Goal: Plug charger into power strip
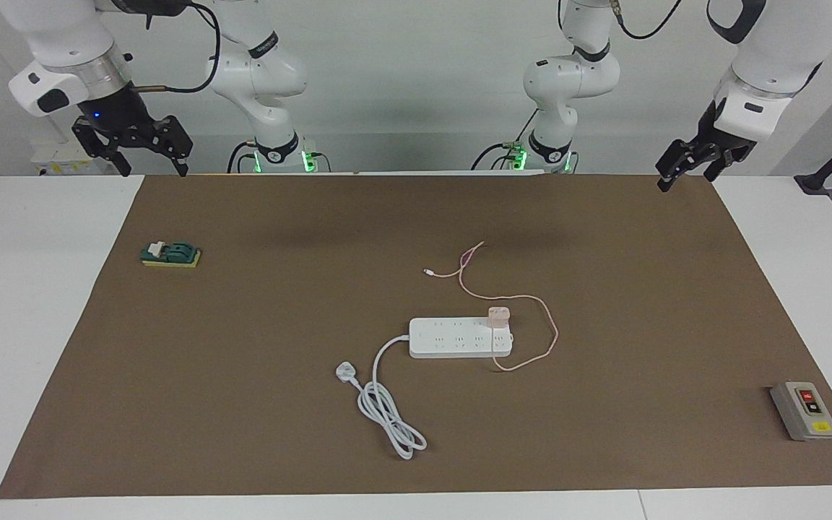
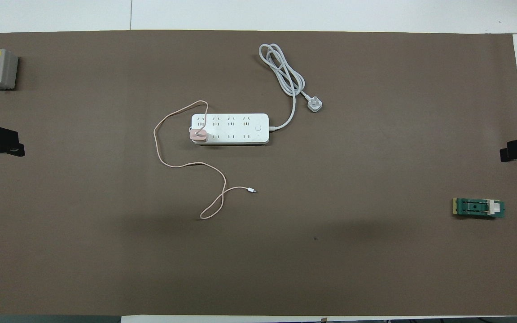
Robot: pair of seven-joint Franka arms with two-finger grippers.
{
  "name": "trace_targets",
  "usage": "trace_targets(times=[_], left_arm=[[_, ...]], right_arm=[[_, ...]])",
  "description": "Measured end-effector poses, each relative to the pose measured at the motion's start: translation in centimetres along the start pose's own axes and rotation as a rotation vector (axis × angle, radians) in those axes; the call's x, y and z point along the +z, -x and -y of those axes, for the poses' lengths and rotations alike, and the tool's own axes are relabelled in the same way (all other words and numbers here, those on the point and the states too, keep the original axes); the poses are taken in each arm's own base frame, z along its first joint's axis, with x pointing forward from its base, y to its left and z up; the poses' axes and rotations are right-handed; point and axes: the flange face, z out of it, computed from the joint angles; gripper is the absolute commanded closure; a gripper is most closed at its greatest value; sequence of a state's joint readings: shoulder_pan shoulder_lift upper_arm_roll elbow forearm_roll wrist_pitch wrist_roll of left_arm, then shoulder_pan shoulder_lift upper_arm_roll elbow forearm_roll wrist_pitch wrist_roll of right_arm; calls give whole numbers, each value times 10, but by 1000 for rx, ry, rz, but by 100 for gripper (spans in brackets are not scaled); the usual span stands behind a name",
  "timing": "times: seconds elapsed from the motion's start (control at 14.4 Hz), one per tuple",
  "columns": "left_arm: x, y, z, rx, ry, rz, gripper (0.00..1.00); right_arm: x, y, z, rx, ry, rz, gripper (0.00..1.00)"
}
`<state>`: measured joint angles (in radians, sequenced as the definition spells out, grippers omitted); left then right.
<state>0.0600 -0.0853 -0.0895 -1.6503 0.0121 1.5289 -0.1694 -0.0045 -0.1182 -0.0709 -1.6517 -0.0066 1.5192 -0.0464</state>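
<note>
Brown matting (image 1: pixel 243 404) is covering most of the white table (image 1: pixel 26 325) I am looking down on from my end of the link, with a pale wall rising at the robots' side. I am seeing the power strip (image 1: pixel 452 339) lying flat near the middle of the mat, and the charger (image 1: pixel 498 315) is sitting upright on it, at the end toward the left arm's end of the table, on the edge nearer the robots — it looks seated in a socket. Its thin pink cable (image 1: pixel 539 339) is looping out off that end of the strip and trailing back toward the robots, ending in a small loose connector (image 2: pixel 252 190). The strip's thick white cord (image 1: pixel 387 412) is coiling away on the mat farther from the robots, its three-pin plug (image 1: pixel 344 372) lying loose beside it.

Both arms are waiting, raised clear of everything. I am watching the left gripper (image 1: pixel 685 173) hanging over the mat's corner at the left arm's end, its jaws standing apart and holding nothing. The right gripper (image 1: pixel 143 155) is hanging over the corner at the right arm's end, jaws likewise spread and empty.

A grey switch box (image 1: pixel 804 410) is resting at the mat's edge toward the left arm's end, and a green block (image 1: pixel 170 254) is lying toward the right arm's end.
</note>
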Motion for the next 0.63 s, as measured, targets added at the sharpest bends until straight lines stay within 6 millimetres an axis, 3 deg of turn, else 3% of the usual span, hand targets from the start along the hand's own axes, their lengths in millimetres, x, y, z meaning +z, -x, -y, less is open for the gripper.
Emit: trace_targets(times=[0.63], left_arm=[[-6,-1,-16,115,1,-1,0]], right_arm=[[0,0,0,0,0,0,0]])
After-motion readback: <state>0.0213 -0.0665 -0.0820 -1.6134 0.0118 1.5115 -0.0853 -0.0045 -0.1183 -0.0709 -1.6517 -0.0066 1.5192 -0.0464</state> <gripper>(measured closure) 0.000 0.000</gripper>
